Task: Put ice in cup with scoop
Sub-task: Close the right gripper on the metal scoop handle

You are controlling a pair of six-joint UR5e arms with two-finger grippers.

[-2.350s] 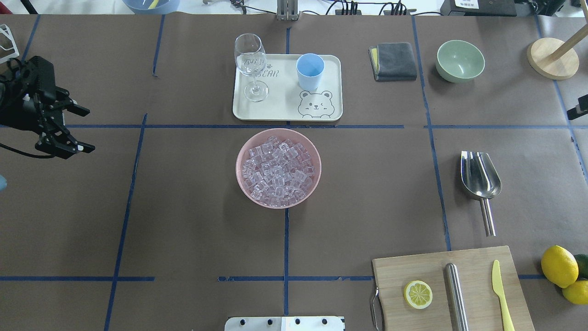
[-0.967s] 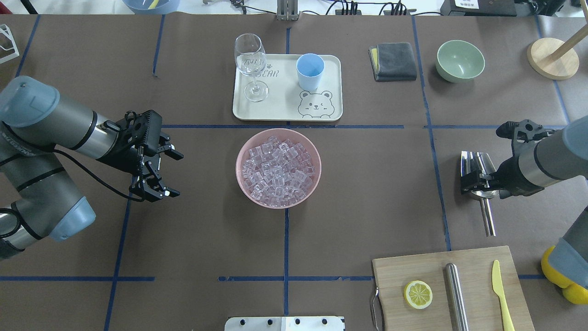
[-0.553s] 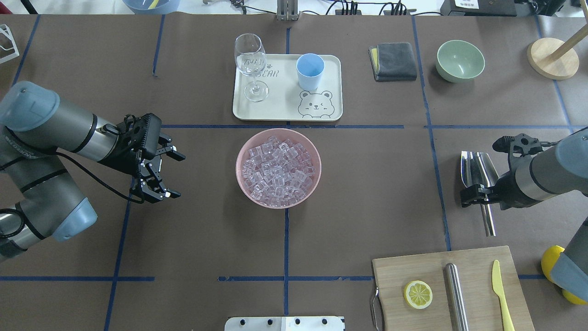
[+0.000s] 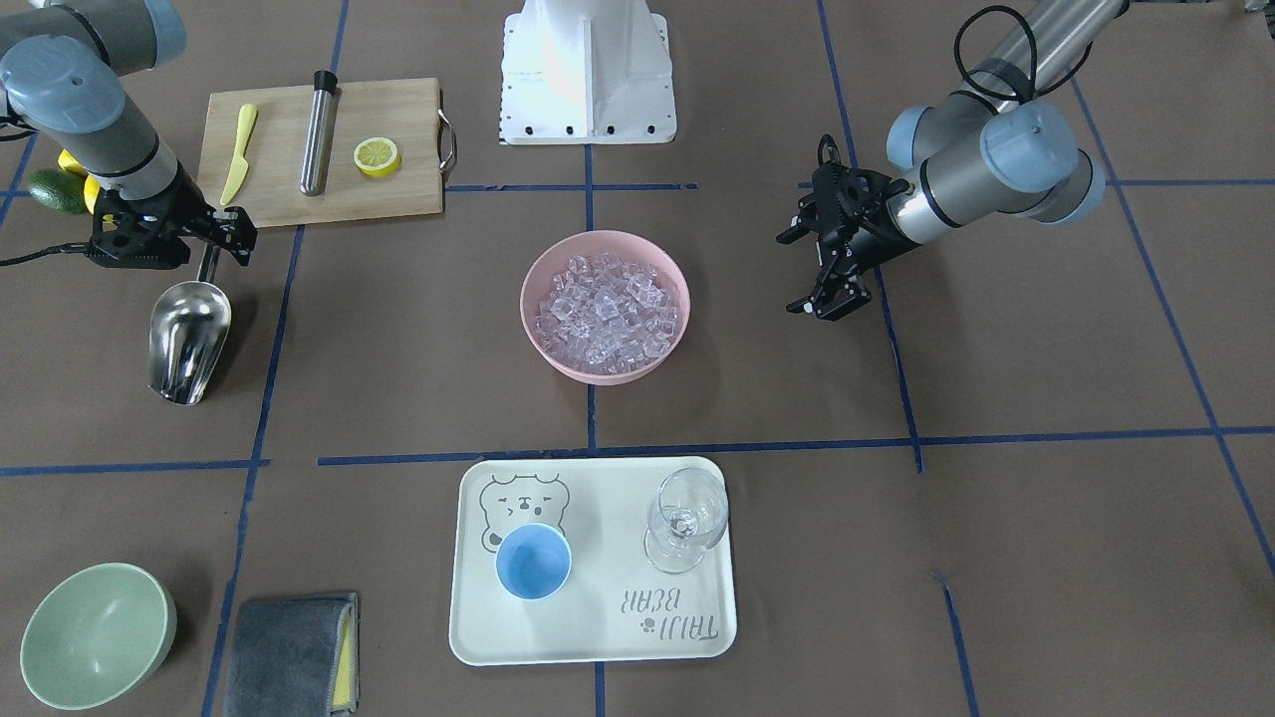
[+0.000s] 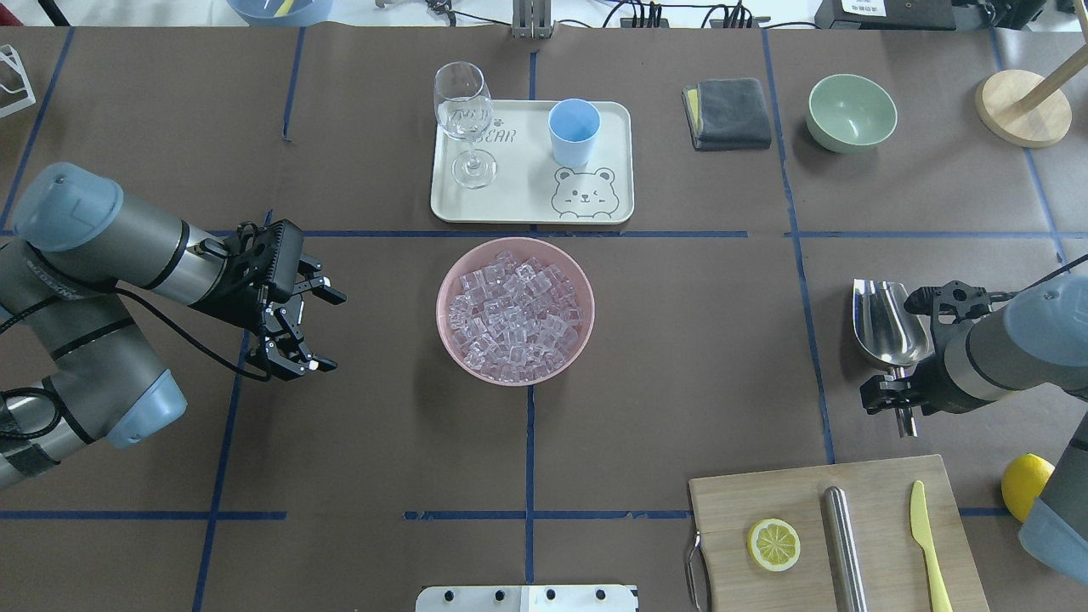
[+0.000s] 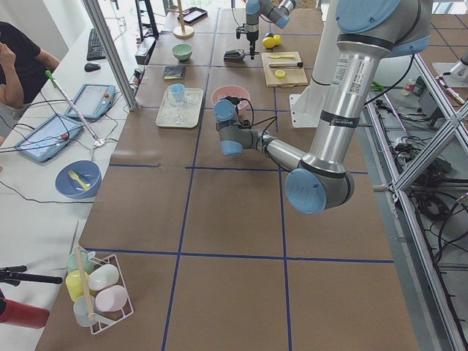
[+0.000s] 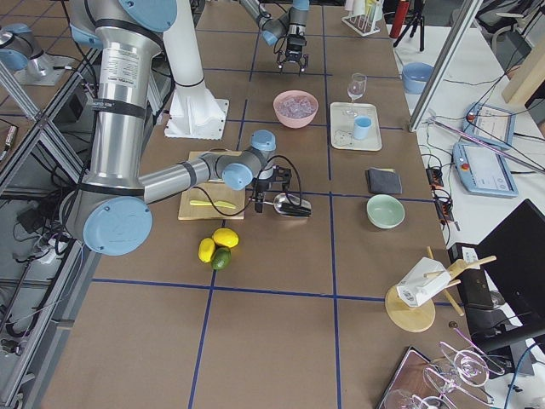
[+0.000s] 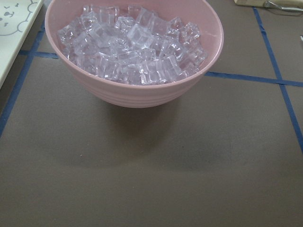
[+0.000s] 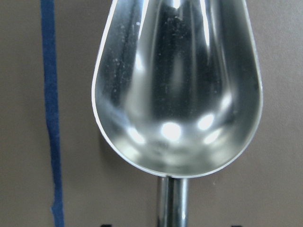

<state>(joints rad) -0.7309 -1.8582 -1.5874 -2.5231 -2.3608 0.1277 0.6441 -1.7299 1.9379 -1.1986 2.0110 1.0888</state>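
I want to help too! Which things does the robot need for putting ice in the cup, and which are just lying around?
Needed: ice, the pink bowl holding it, scoop, cup.

Just lying about: wine glass, green bowl, grey cloth, cutting board, lemon slice, yellow knife.

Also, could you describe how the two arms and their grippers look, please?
The left arm and right arm are silver-grey tubes with rounded pale-blue joint caps. The left gripper and right gripper are black with two fingers; the left one is white-tipped. A black cable loops along the left arm.
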